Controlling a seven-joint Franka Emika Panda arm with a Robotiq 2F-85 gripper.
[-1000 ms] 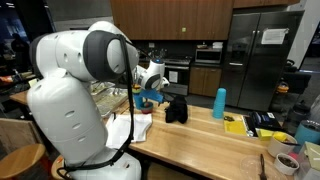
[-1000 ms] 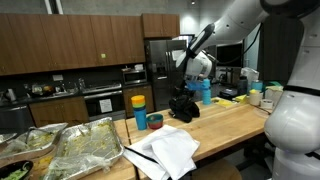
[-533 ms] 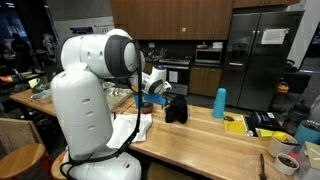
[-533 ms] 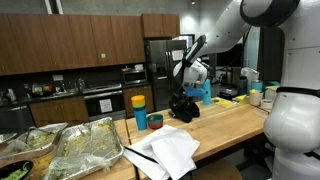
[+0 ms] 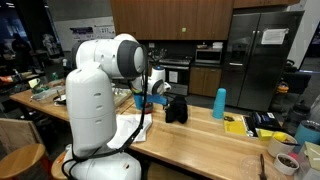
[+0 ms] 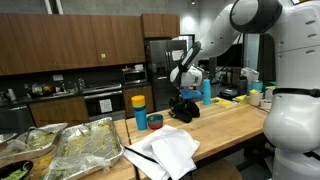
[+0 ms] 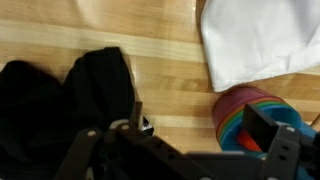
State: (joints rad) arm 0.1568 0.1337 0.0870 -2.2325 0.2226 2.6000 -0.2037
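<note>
My gripper (image 7: 200,122) is open, with nothing between its fingers, and hovers above the wooden counter (image 7: 160,60). A black cloth (image 7: 70,95) lies bunched under the left finger. A stack of rainbow-coloured cups (image 7: 240,108) sits under the right finger (image 7: 262,125). A white cloth (image 7: 260,40) lies beyond the cups. In both exterior views the gripper (image 5: 160,87) (image 6: 185,80) hangs just above the black cloth (image 5: 176,109) (image 6: 183,107). The cup stack (image 6: 139,110) stands nearby with a tall blue cup (image 6: 155,121) beside it.
A tall stack of blue cups (image 5: 219,103) (image 6: 206,92) stands further along the counter. Foil trays of food (image 6: 80,145) lie at one end, clutter (image 5: 285,135) at the other. The white cloth (image 6: 165,150) hangs over the counter's edge. The arm's white body (image 5: 100,100) is bulky.
The arm has swung round and the gripper has come down closer to the black cloth. The jaws have stayed open.
</note>
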